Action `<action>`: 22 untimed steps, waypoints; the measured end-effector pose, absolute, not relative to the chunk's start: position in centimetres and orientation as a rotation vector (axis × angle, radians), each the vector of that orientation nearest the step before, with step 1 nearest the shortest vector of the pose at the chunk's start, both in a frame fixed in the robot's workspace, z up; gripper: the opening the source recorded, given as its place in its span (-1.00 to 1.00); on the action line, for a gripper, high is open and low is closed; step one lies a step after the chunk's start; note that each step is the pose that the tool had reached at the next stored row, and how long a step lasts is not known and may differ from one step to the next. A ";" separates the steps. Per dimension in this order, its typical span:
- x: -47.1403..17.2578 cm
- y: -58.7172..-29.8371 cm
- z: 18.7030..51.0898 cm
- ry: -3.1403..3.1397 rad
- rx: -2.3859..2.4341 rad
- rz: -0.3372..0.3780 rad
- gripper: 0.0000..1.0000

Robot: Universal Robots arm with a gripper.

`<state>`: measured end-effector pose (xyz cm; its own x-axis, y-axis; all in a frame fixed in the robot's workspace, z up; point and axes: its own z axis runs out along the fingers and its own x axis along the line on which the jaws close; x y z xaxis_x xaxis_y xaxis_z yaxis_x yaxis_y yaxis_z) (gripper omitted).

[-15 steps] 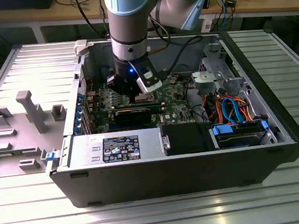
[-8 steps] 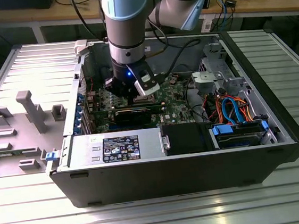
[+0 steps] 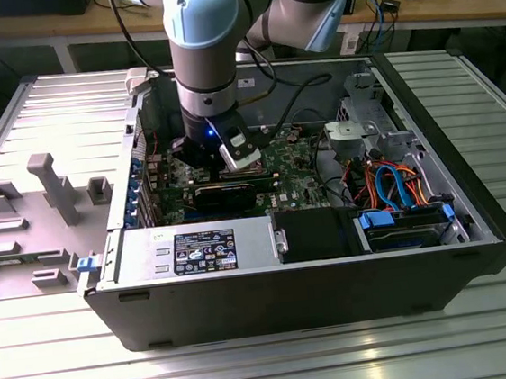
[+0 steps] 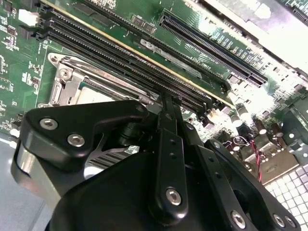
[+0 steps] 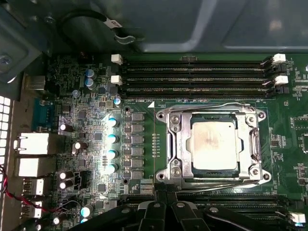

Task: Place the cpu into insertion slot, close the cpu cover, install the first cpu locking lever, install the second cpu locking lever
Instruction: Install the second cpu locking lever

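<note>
The cpu [image 5: 213, 144], a dull silver square, lies flat in the insertion slot, which is hidden under it. The silvery cpu cover [image 5: 179, 144] is down around it, framing the chip. One thin wire locking lever [image 5: 207, 107] runs along one side of the cover and another [image 5: 216, 181] along the opposite side. My gripper [image 5: 163, 195] is shut with nothing between its black fingers, its tips just beside the second lever's side of the socket. In the second wrist view the fingertips [image 4: 166, 103] hover by the cover [image 4: 67, 84]. In the exterior view the gripper [image 3: 224, 156] reaches down into the open computer case.
Long black memory slots [image 5: 192, 72] flank the socket. A row of capacitors [image 5: 111, 144] stands beside it. In the case, a black graphics card [image 3: 226, 192], the power supply [image 3: 196, 248] and a drive bay with blue cables [image 3: 405, 210] crowd the arm. A grey fixture plate [image 3: 46, 202] lies at the exterior view's left.
</note>
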<state>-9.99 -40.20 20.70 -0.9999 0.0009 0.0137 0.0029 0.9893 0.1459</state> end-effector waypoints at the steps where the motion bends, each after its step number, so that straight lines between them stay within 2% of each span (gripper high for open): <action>1: -10.0 -40.2 20.7 -3.119 -0.003 -0.230 -0.79; 22: -10.1 -40.0 20.2 -3.114 -0.001 -0.293 -0.79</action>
<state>-10.10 -39.98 20.16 -0.9999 -0.0007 0.0139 0.0019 0.9824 0.1868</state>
